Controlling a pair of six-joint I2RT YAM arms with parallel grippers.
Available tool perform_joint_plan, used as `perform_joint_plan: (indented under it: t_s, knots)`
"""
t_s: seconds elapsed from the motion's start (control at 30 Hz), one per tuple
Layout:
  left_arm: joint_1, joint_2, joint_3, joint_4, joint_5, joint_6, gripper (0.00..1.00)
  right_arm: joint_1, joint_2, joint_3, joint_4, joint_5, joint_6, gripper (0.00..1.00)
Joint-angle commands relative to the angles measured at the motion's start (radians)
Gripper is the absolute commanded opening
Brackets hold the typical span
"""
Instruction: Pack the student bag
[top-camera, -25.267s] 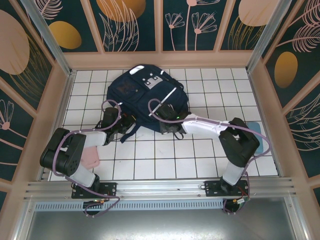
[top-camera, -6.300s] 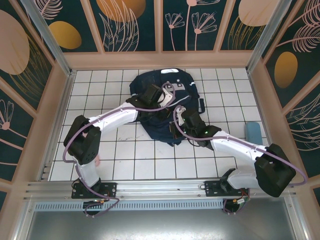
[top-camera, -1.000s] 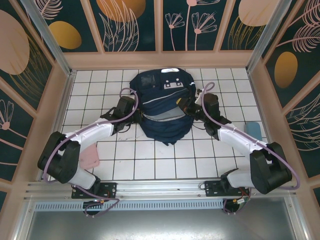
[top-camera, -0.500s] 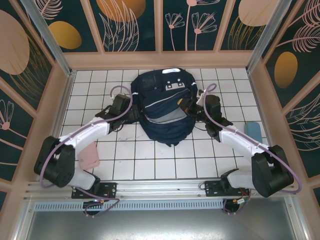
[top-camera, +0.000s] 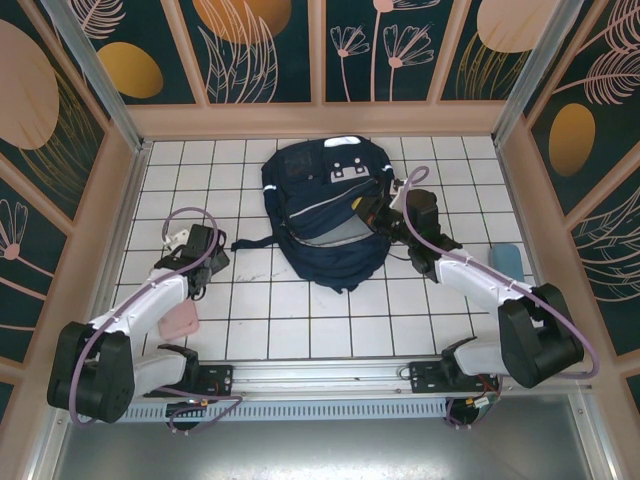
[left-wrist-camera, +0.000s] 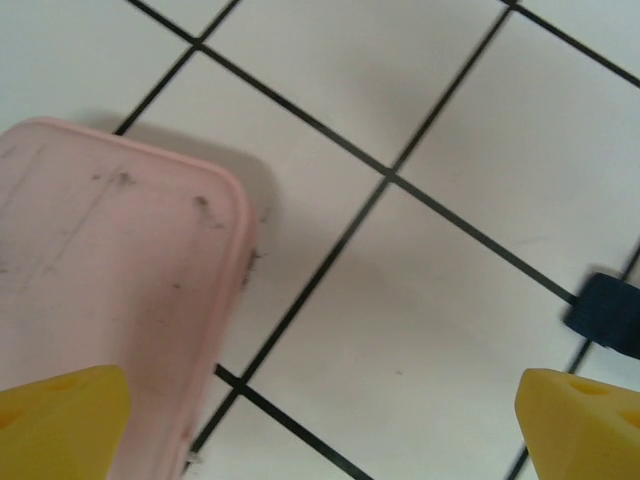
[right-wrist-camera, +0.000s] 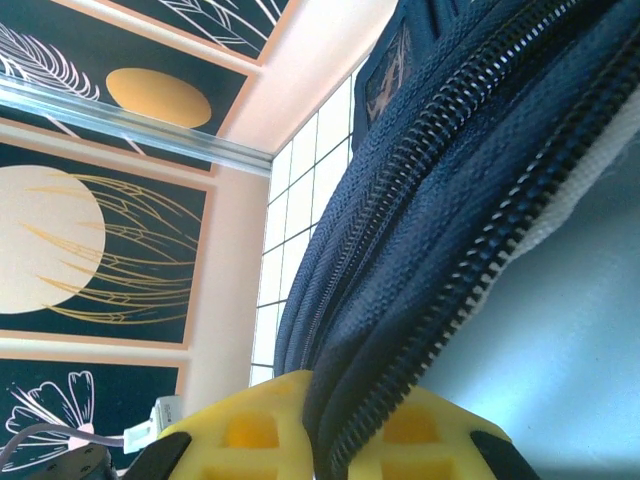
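Top camera: the student bag (top-camera: 320, 215) lies at the far middle of the table (top-camera: 300, 325). My right gripper (top-camera: 372, 212) reaches to its right edge. My left gripper (top-camera: 200, 256) sits low near a pink case (top-camera: 181, 322), well apart from the bag.

Left wrist: fingers (left-wrist-camera: 60, 420) spread wide, holding nothing, one tip over the case.

Right wrist: fingers (right-wrist-camera: 250, 430) pinched on the bag's zipper edge.

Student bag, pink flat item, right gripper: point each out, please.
student bag (top-camera: 310, 200), top external view, navy panel above the open zipper.
pink flat item (left-wrist-camera: 110, 270), left wrist view, top face near its rounded corner.
right gripper (right-wrist-camera: 335, 440), right wrist view, midway between yellow fingertips pinching the bag's zipper edge.
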Motion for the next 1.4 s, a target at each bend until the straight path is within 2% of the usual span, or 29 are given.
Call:
perform_joint_plan:
  t_s: [0.0,0.13,0.23,0.43,0.7,0.8,0.87,1.03,1.2,1.37]
  knots:
    - [0.036,-0.003,-0.024,-0.021,-0.042,-0.044,0.99,0.01,0.011,0.035,0.069,-0.004,-0.011,0.05]
    - [0.05,0.014,-0.052,0.001,-0.021,-0.053,0.99,0.012,0.011,0.036,0.065,-0.001,-0.01,0.05]
    - [0.051,0.036,-0.066,0.033,0.034,-0.043,0.98,0.011,0.009,0.034,0.06,0.001,-0.011,0.05]
    - [0.051,0.081,-0.081,0.127,0.275,0.046,0.93,0.015,0.014,0.038,0.059,0.004,-0.008,0.06]
    - [0.027,0.042,-0.063,0.184,0.494,0.035,0.91,0.014,0.035,0.053,0.041,0.016,-0.017,0.06]
    - [-0.001,0.066,-0.051,0.247,0.612,0.043,0.92,0.015,0.037,0.056,0.028,0.03,-0.023,0.06]
    - [-0.004,0.092,-0.028,0.249,0.646,0.071,0.92,0.015,0.036,0.056,0.018,0.038,-0.026,0.06]
    - [-0.004,0.054,0.052,0.135,0.53,0.141,0.96,0.014,0.015,0.045,-0.016,0.056,-0.039,0.06]
    - [0.022,-0.019,0.097,0.019,0.291,0.16,0.98,0.013,-0.01,0.019,-0.033,0.071,-0.04,0.06]
    - [0.091,0.019,0.035,0.047,0.252,0.139,0.99,0.013,-0.012,0.012,-0.036,0.066,-0.039,0.06]
